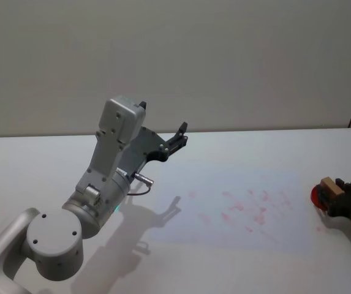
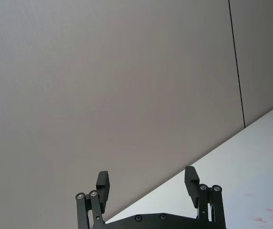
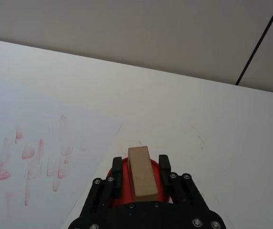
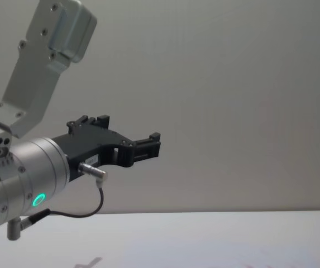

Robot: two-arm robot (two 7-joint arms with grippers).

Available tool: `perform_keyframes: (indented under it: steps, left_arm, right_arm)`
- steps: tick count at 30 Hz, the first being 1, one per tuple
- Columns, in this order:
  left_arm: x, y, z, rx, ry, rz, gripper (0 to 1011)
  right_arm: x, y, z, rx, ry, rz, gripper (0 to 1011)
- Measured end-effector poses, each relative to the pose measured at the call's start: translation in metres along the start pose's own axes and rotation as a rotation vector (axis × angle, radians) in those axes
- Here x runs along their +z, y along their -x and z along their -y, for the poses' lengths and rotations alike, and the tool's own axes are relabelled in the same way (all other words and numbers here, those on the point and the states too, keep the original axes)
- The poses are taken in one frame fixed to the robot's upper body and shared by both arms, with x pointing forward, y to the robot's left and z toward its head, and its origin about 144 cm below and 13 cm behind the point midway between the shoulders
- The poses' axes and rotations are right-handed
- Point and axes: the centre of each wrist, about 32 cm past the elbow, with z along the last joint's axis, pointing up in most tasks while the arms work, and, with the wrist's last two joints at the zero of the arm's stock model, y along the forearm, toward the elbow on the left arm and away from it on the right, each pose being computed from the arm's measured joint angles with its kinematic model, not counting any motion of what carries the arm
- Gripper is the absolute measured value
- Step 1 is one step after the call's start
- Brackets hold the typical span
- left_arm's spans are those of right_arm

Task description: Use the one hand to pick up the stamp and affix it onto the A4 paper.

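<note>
While the white tabletop [image 1: 236, 269] runs back to a plain grey wall [image 1: 224, 55], the large silver left arm [image 1: 101, 184] stands raised over its left part. The black left gripper [image 1: 182, 136] is up in the air, pointing toward the wall, with its jaws spread apart and nothing between them. A pale rectangular A4 paper [image 1: 212, 190] lies flat on the middle of the tabletop, scattered with smudged red marks [image 1: 249, 208]. At the right edge of the tabletop, just beyond the paper's right side, the black blocky right gripper [image 1: 334, 195] is closing its jaws on the stamp [image 3: 142, 176], a light wooden block on a red round ink pad. The block sits squarely between the two jaws, one beside each long side, its end poking out past their tips. The ink pad touches the tabletop. A small white label [image 4: 91, 160] on the left gripper's body is too small to read.
</note>
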Motion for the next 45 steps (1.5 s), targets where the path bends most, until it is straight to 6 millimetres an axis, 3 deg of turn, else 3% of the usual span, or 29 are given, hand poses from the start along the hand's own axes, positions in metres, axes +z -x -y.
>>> perform_keyframes:
  steps: [5,10,26,34,45]
  left_arm:
    - [0.000,0.000,0.000,0.000,0.000,0.000,1001]
    - [0.000,0.000,0.000,0.000,0.000,0.000,1001]
    - [0.000,0.000,0.000,0.000,0.000,0.000,1001]
    - [0.000,0.000,0.000,0.000,0.000,0.000,1001]
    - [0.000,0.000,0.000,0.000,0.000,0.000,1001]
  right_arm:
    - [0.000,0.001,0.000,0.001,0.000,0.000,331]
    - [0.000,0.001,0.000,0.003,-0.002,-0.001,223]
    - [0.016,0.010,-0.002,0.061,-0.087,-0.026,220]
    - [0.029,0.022,-0.016,0.103,-0.129,-0.029,220]
    - [0.031,0.037,-0.041,0.139,-0.124,-0.012,220]
